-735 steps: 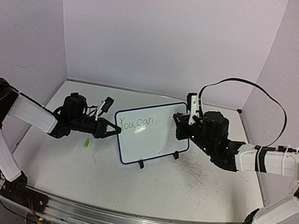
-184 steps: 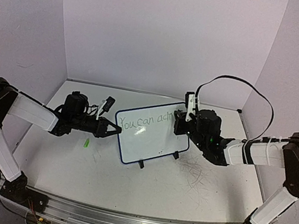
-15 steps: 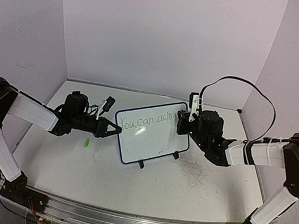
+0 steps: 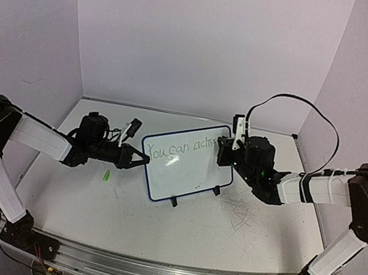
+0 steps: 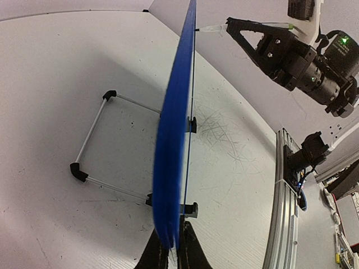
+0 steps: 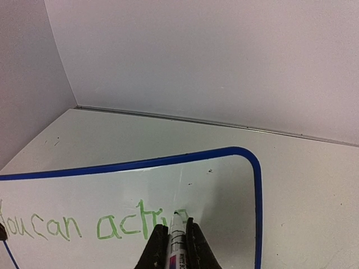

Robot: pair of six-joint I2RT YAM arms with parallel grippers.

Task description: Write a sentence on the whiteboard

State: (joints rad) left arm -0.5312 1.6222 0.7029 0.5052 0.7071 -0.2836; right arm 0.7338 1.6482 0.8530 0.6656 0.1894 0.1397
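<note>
A small rectangular whiteboard [image 4: 189, 170] with rounded corners and a thin dark blue rim stands tilted back near the middle of the scuffed white tabletop [image 4: 121, 219]. It rests on two small black feet [image 4: 174, 203] at its lower edge. From the left wrist camera the whiteboard [image 5: 174, 140] shows edge-on as a blue strip, with a thin wire stand [image 5: 92, 134] with black corners propping it from behind.

The left gripper [image 4: 139, 160] is at the whiteboard's left edge. Its two black fingers [image 5: 190, 252] are pressed together on the blue rim, pinching it. The right gripper [image 4: 223, 151] is at the whiteboard's upper right corner, with its fingers [image 6: 157, 246] squeezed around a slim white marker pen [image 6: 177, 235]. The marker's dark tip touches the white face at the last green stroke.

Thin green handwriting [image 4: 180, 150] runs along the upper part of the whiteboard. Through the right wrist camera the handwriting [image 6: 95, 224] reads "You can", followed by the start of a third word. That word opens with "ac", and I cannot tell its last few strokes apart.

A small bright green cap [image 4: 105, 176] lies on the tabletop just left of the whiteboard's lower left corner. Grey scribbles [image 4: 242, 214] mark the tabletop to the right of the whiteboard. A black cable [image 4: 302, 104] loops up above the whiteboard's right side.
</note>
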